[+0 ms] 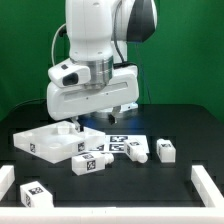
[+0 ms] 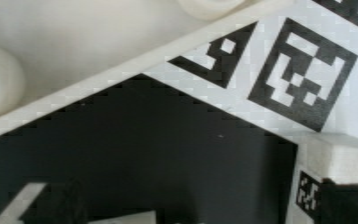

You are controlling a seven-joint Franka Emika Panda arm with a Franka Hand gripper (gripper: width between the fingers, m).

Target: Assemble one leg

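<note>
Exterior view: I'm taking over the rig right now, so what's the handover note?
Gripper: low at the tray piece; open; nothing seen held.
Leg: loose on the table, near the marker board; similar blocks lie nearby.
Done: no leg seen fitted.
Left: pick up a leg and fit it.

white tray piece [image 1: 38, 142] lies on the black table [image 1: 185, 135] beside the marker board [image 1: 118, 141], green backdrop [image 1: 25, 60] behind
</note>
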